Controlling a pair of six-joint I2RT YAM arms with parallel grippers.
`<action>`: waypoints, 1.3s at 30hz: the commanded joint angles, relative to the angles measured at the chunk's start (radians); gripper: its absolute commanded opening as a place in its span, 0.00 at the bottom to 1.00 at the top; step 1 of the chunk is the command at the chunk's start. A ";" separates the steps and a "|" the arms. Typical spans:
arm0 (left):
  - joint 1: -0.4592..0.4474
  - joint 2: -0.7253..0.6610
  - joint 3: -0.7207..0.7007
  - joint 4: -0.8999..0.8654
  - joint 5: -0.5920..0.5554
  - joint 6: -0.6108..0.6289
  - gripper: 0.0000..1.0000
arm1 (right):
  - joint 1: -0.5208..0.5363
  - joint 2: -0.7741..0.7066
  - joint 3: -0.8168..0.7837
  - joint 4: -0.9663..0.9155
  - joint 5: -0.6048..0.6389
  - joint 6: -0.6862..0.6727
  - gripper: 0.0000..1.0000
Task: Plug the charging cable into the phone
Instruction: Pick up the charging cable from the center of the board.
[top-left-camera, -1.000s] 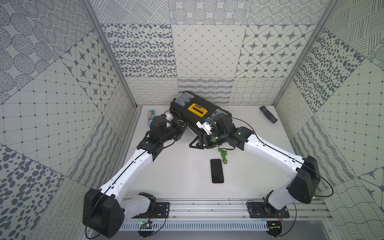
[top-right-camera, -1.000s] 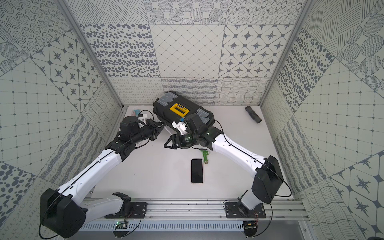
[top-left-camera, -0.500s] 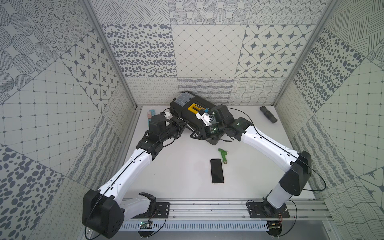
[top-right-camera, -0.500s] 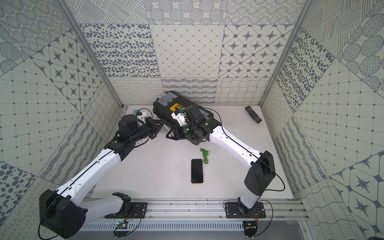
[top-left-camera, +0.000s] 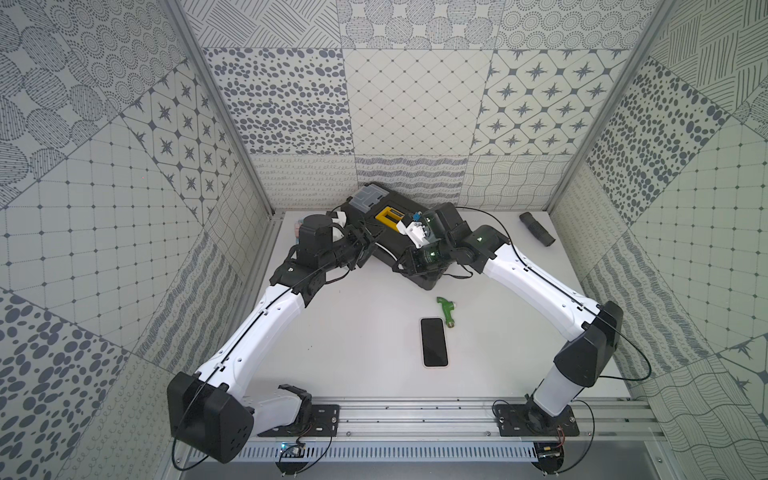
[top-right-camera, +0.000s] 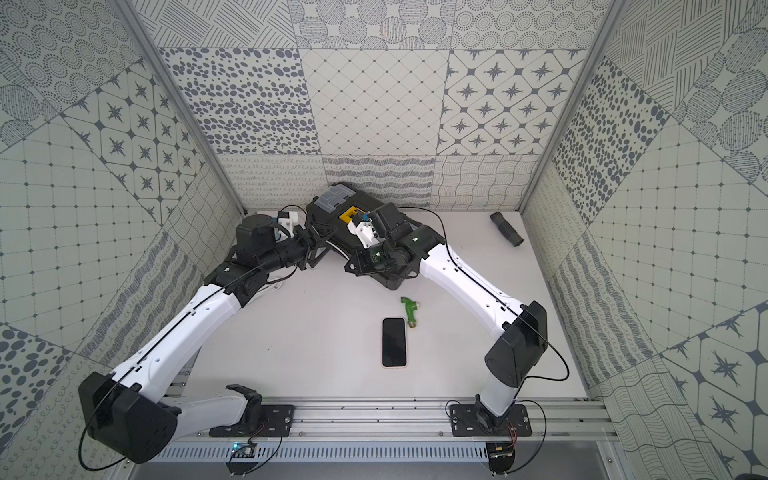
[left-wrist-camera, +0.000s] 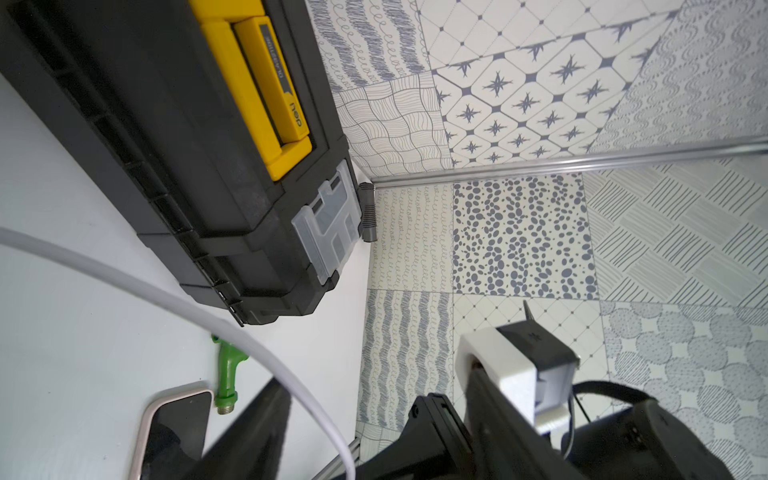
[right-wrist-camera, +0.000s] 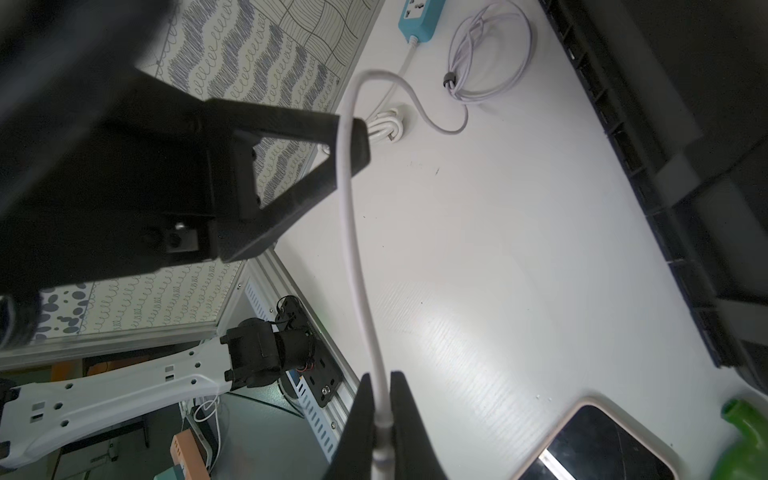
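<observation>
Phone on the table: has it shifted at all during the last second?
No. The phone lies where it lay, same gap from the front rail and the green fitting in both top views.

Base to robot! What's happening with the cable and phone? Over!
Left claw open. Right claw shut on cable, near its end. Phone lying flat, unplugged. Green fitting by phone's far corner.

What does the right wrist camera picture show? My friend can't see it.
The right gripper pinches the thin white charging cable above the white table. The phone lies nearby, screen up. A black toolbox and a blue power strip sit farther off.
</observation>
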 joint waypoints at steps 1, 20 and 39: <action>-0.010 0.004 0.119 -0.386 0.061 0.468 0.97 | -0.047 -0.017 0.068 -0.100 0.000 -0.029 0.00; -0.163 -0.205 -0.106 -0.150 -0.139 1.779 0.88 | -0.070 0.101 0.376 -0.477 -0.319 -0.200 0.00; -0.259 -0.074 -0.067 0.038 -0.271 2.068 0.52 | -0.030 0.029 0.271 -0.484 -0.359 -0.197 0.00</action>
